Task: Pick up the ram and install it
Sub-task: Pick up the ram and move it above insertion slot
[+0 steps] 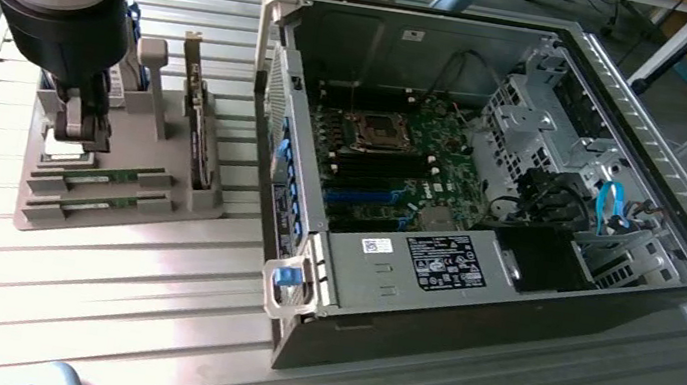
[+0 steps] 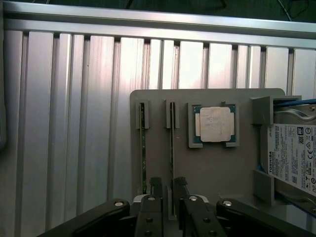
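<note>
**Inspector:** Where was the ram at this stage?

**Operator:** The ram (image 2: 171, 148) stood on edge in its slot in the grey holder tray (image 2: 207, 168), on the ribbed metal table (image 2: 74, 123). A second ram strip (image 2: 143, 148) stood in the neighbouring slot, parallel to it. The processor chip (image 2: 216, 123) lay in its recess just beside them, and the hard drive (image 2: 294, 148) sat at the tray's far side.

**Inspector:** What was the state of the gripper?

**Operator:** The gripper (image 2: 168, 185) was lowered over one end of the ram, with one finger on each side of the strip. The jaws stood apart, wider than the strip. They were not clamped on it, and nothing was held.

**Inspector:** Was the pick-up complete?

**Operator:** No. The ram was seated in the tray and had not been lifted. By my reading, the tool was aligned for a grasp and no more.

**Inspector:** And the installation?

**Operator:** Not started. The computer case (image 1: 367, 267) lay open, well apart from the tray, toward the exterior view's right. The memory slots (image 1: 381, 170) on its board were exposed. Both the lift and the installation remained to be done.
</note>
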You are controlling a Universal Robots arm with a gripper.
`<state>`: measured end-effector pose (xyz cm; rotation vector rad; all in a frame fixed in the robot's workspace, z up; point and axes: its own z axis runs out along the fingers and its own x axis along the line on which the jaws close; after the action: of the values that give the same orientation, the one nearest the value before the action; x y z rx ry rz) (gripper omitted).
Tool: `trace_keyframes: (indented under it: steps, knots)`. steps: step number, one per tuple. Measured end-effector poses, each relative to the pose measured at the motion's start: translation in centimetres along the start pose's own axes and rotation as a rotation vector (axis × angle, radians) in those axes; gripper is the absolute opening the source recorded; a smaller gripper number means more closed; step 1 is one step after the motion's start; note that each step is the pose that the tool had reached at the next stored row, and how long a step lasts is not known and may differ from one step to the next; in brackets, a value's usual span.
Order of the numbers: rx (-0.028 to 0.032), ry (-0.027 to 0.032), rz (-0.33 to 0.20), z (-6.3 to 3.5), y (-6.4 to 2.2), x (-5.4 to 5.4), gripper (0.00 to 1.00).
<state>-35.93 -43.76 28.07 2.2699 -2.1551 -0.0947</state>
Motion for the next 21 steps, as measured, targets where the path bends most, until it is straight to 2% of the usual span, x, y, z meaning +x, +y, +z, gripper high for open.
trace_keyframes:
  steps: [8,13,16,18,19,21]
  knots:
    - [-0.0001,0.001,-0.001,0.44,-0.03,0.02,0.24]
    - [-0.0007,0.0055,-0.005,0.83,-0.03,0.03,0.24]
    - [0.0011,0.0054,-0.005,0.84,-0.02,0.03,0.24]
    - [0.0089,0.0057,-0.005,0.85,0.01,0.03,0.24]
    - [0.0156,0.0061,-0.006,0.86,0.03,0.03,0.24]
    - [0.0336,0.0073,-0.006,0.85,0.07,0.03,0.24]
